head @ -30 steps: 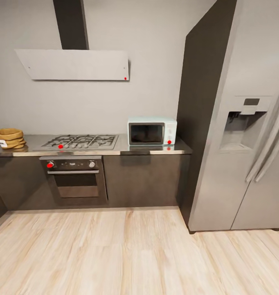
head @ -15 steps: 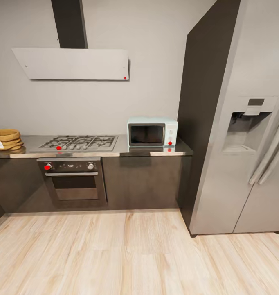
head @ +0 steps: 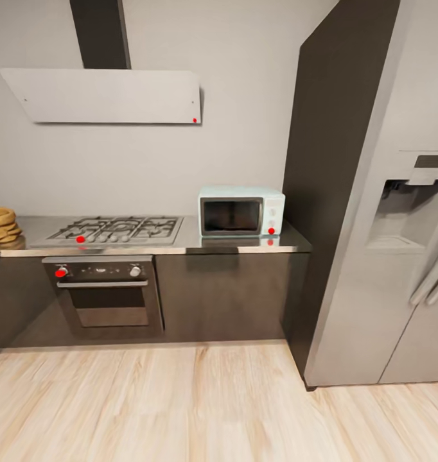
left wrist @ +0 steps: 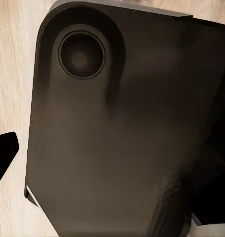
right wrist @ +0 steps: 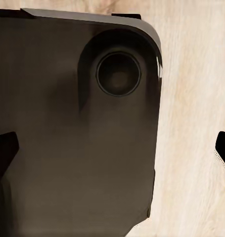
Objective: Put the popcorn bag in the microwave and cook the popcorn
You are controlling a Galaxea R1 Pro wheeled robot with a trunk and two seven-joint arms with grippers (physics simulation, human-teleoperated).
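The pale mint microwave (head: 241, 212) stands shut at the right end of the grey steel countertop (head: 180, 244), against the wall. The tan popcorn bag (head: 0, 224) sits at the countertop's far left, cut off by the edge of the head view. The popcorn itself is hidden. My left gripper (left wrist: 110, 168) and right gripper (right wrist: 112, 150) hang low over my own dark base and the wood floor. Their dark fingertips (right wrist: 3, 148) stand wide apart with nothing between them.
A steel gas hob (head: 113, 230) lies between bag and microwave, with a dark oven (head: 106, 295) under it and a white flat hood (head: 103, 95) above. A tall grey fridge (head: 399, 256) and a dark panel stand right of the counter. Wood floor (head: 180, 410) stretches before the cabinets.
The camera has moved nearer, almost straight ahead. The counter looms larger, the bag has slid to the picture's left edge, and the fridge takes up less of the right.
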